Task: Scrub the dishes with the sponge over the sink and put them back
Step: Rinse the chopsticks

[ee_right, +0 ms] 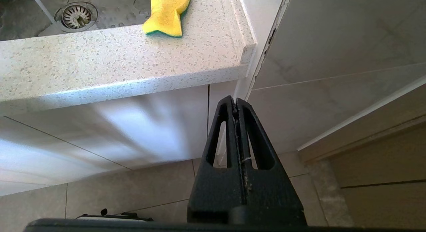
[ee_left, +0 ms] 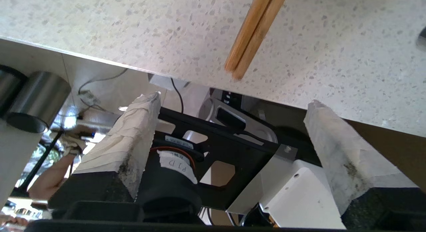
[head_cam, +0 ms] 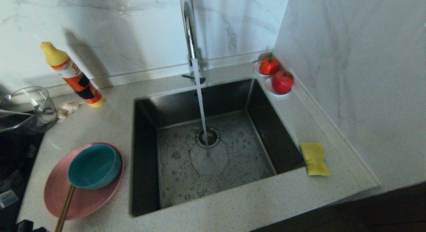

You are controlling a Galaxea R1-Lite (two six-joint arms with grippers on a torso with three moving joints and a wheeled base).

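Pointing toward the counter's front edge, chopsticks (head_cam: 65, 205) cross plate (head_cam: 83, 198).

A home kitchen, by every sign: a speckled stone countertop (head_cam: 233, 205) holds a deep steel sink (head_cam: 146, 125) with water streaming from the chrome tap (head_cam: 189, 29), marble-look wall panels (head_cam: 352, 75) close in the corner, a dish soap bottle (head_cam: 74, 75) stands by a glass bowl (head_cam: 28, 109), and red fruit (head_cam: 282, 81) sits on saucers.
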